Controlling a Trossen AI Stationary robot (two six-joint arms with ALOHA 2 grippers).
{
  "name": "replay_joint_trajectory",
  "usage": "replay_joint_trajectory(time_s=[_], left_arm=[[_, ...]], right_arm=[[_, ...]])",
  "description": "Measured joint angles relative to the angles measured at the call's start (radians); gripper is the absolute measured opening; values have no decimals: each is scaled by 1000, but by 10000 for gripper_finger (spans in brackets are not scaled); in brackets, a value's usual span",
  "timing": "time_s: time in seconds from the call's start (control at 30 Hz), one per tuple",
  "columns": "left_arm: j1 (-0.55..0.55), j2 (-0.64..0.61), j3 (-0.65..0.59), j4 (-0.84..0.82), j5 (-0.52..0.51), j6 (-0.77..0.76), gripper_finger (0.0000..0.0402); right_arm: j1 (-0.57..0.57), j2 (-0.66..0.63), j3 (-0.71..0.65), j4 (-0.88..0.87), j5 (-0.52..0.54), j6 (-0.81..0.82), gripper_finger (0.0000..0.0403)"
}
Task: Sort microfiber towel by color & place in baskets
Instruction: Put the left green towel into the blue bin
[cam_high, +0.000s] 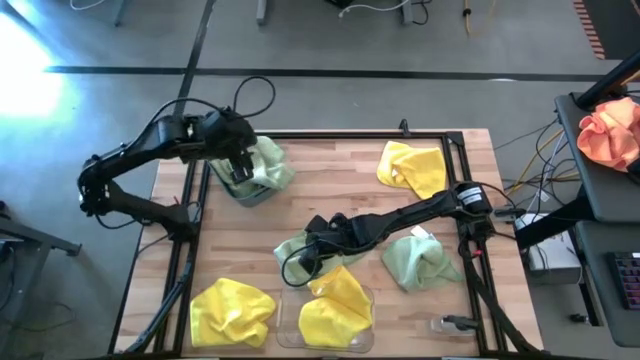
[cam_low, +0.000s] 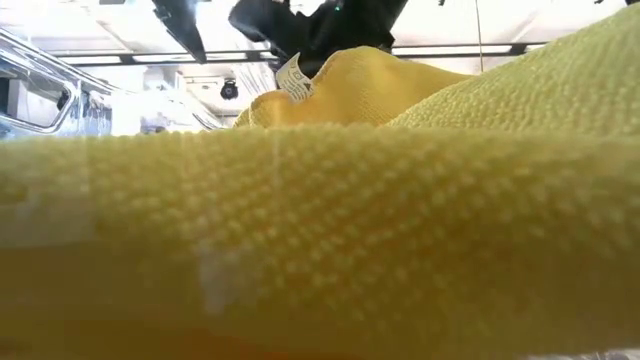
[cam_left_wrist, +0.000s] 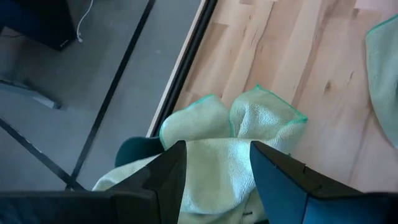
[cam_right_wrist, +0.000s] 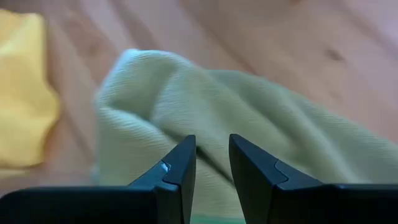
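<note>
My left gripper (cam_high: 240, 165) (cam_left_wrist: 214, 168) hangs open over the dark teal basket (cam_high: 243, 192) (cam_left_wrist: 134, 152) at the table's far left. A sage green towel (cam_high: 268, 165) (cam_left_wrist: 249, 118) lies heaped in the basket and spills over its wall. My right gripper (cam_high: 300, 262) (cam_right_wrist: 211, 155) is at the table's middle, part open over another green towel (cam_high: 295, 245) (cam_right_wrist: 261, 118). A third green towel (cam_high: 420, 262) lies to the right. One yellow towel (cam_high: 335, 312) sits in the clear basket (cam_high: 285, 335). Two more yellow towels (cam_high: 232, 312) (cam_high: 412, 165) lie on the table. My right gripper is over the green towel (cam_right_wrist: 211, 140), slanting down from the table's right. Whether there is one layer, several or none between its two fingers, I cannot tell. The towel lies slack on the table.
The low view is filled by a yellow towel (cam_low: 320, 250) close to the camera, with a tagged yellow towel (cam_low: 350, 85) behind it. An orange-pink cloth bundle (cam_high: 610, 135) lies off the table to the right. Bare wood shows at the table's far middle (cam_high: 330, 180).
</note>
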Motion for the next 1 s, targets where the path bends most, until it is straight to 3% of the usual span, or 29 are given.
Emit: replay_joint_trajectory(time_s=[0.47,1.0], left_arm=[[0,-59,0,-88,0,-67,162],[0,-101,0,-94,1,-93,162]], right_arm=[[-4,62,0,44,-135,-1,91],[-17,130,1,142,-136,-2,76]])
